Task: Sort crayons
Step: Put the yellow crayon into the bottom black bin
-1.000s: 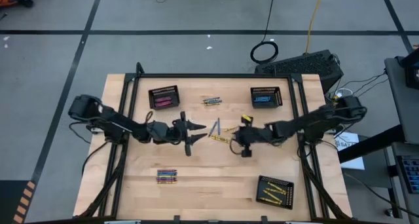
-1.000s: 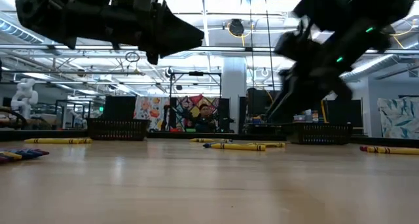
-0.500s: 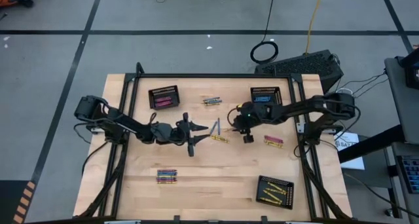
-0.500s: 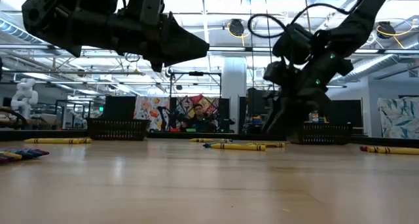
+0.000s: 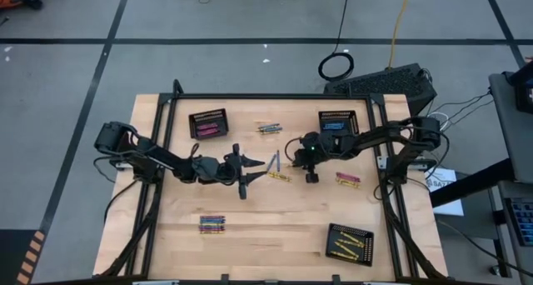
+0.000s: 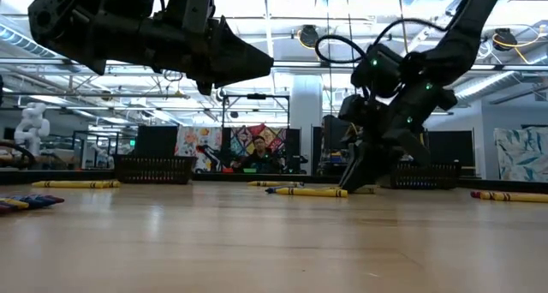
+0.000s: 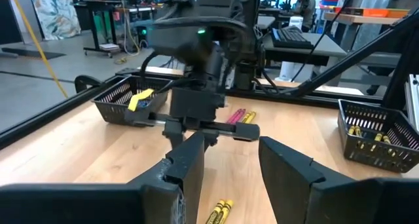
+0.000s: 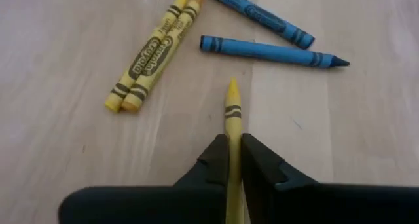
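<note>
Loose crayons lie on the wooden table's middle. In the right wrist view there are a yellow pair and two blue ones. My right gripper is down at the table beside them, shut on a single yellow crayon. My left gripper hovers open to their left, well above the wood, with nothing between its fingers. My right gripper pinches the yellow crayon's shaft between its two fingers. It comes slanting down from the table's right, and the fingers lie along the crayon. The pointed end sticks out past the fingertips, low over the wood. Whether it is lifted clear I cannot tell.
Three black mesh baskets stand on the table: one with pink crayons at far left, one with blue at far right, one with yellow at near right. More crayon heaps lie at the far middle, right and near left.
My right gripper has sunk to the wood beside the middle crayons. There it has shut on the single yellow crayon.
</note>
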